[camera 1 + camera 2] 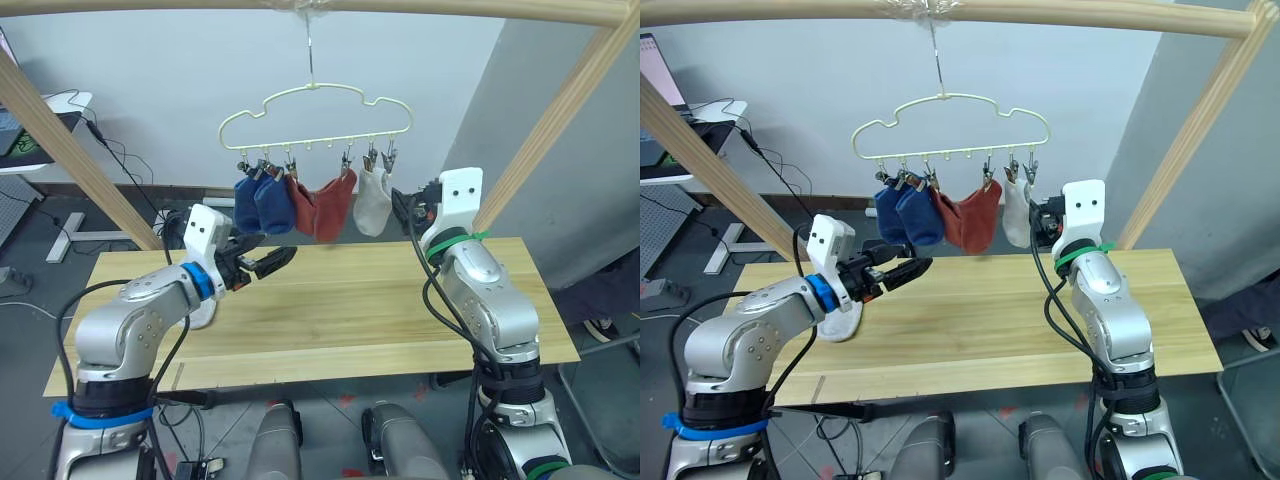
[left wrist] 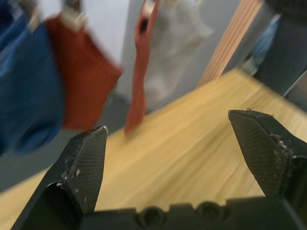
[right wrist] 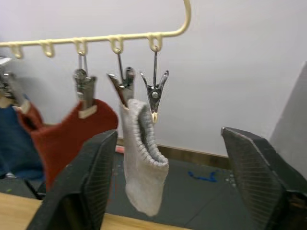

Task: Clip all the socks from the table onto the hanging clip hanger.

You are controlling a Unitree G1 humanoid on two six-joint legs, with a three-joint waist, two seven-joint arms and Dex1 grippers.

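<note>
The pale-yellow clip hanger (image 1: 315, 95) hangs from the top pole above the table's (image 1: 350, 310) far edge. Clipped to it from left to right are two blue socks (image 1: 262, 205), two rust red socks (image 1: 325, 208) and one light grey sock (image 3: 141, 158). The clip (image 3: 154, 93) at the right end holds nothing. Another pale grey sock (image 1: 203, 315) lies on the table, partly hidden under my left forearm. My left gripper (image 1: 268, 262) is open and empty, hovering below the blue socks. My right gripper (image 3: 169, 134) is open and empty, just right of the hung grey sock.
A thick wooden pole frame (image 1: 560, 120) slants down to both ends of the table and crosses overhead. A grey wall stands behind the hanger. A desk (image 1: 40, 110) with cables sits on the floor at the back left.
</note>
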